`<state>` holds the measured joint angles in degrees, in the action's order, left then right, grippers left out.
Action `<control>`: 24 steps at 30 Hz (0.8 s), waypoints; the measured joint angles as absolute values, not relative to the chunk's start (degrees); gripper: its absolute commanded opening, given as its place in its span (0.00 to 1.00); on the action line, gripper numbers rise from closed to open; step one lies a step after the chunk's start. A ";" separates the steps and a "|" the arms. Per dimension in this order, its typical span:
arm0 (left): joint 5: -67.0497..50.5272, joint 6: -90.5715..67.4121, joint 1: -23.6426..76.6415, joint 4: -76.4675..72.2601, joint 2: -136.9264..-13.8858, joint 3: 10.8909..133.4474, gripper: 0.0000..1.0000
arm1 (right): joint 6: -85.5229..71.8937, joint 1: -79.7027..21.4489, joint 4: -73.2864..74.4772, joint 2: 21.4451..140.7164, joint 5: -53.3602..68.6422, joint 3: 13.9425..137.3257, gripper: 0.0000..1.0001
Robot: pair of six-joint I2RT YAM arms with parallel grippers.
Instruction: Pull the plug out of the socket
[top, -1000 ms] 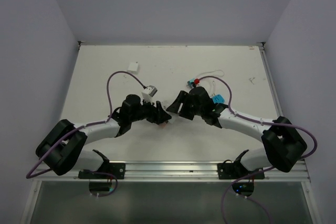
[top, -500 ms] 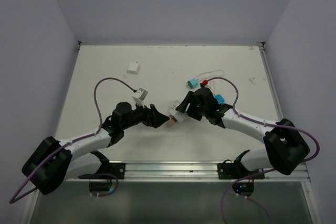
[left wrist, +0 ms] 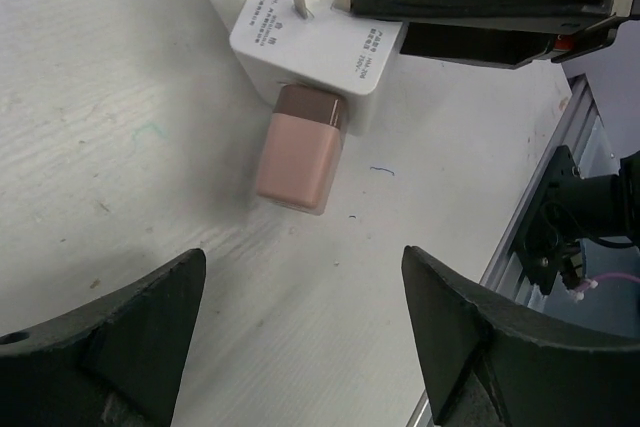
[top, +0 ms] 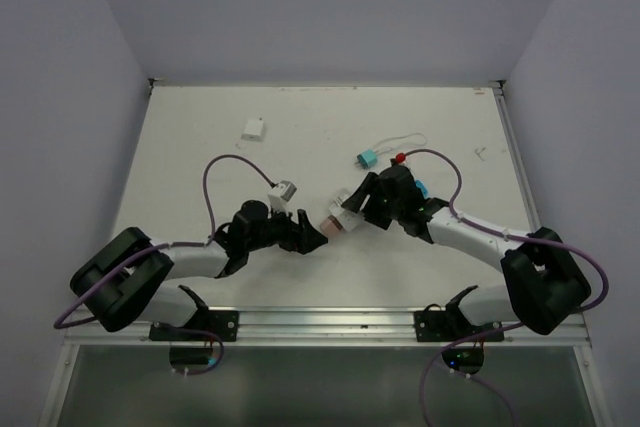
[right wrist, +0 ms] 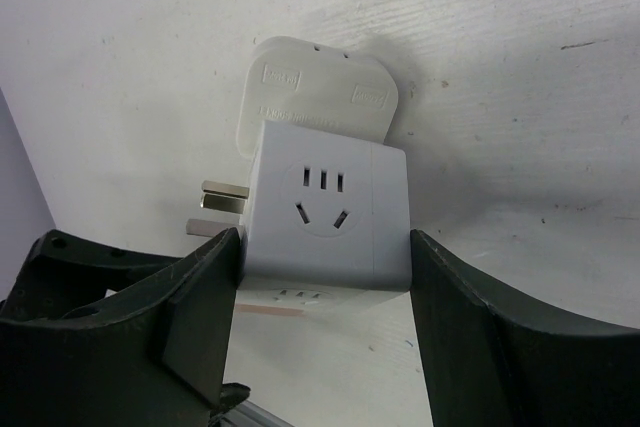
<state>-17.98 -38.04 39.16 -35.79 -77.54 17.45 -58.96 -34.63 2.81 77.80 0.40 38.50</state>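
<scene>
Near the centre of the bench (top: 200, 147), the right gripper (right wrist: 322, 247) clamps the white socket (right wrist: 325, 212) by its sides, likely to brace it. The pink plug (left wrist: 300, 152) juts from it toward 8 o'clock. It faces the left gripper (left wrist: 300, 297), which is wide open, empty and seemingly lined up to grab.

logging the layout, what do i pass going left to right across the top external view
flat white block → left pincer → pink plug → white socket → teal plug → red piece
</scene>
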 measured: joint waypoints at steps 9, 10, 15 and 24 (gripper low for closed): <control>-17.91 -39.05 42.52 -44.29 -85.69 19.14 0.74 | -61.17 -32.49 -1.13 77.62 3.75 35.88 0.00; -17.89 -39.03 42.52 -44.77 -86.41 19.51 0.74 | -61.52 -32.18 -1.48 77.62 4.10 35.64 0.00; -17.72 -38.98 42.54 -47.16 -89.80 21.47 0.72 | -62.35 -31.35 -2.39 77.60 5.06 35.16 0.00; -17.04 -37.78 42.54 -47.62 -93.03 25.32 0.68 | -63.11 -29.54 -3.88 77.62 7.64 34.17 0.00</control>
<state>-17.04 -37.78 42.54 -47.62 -93.03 25.32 -63.11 -29.54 -3.88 77.62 7.64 34.17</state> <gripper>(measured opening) 0.703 0.656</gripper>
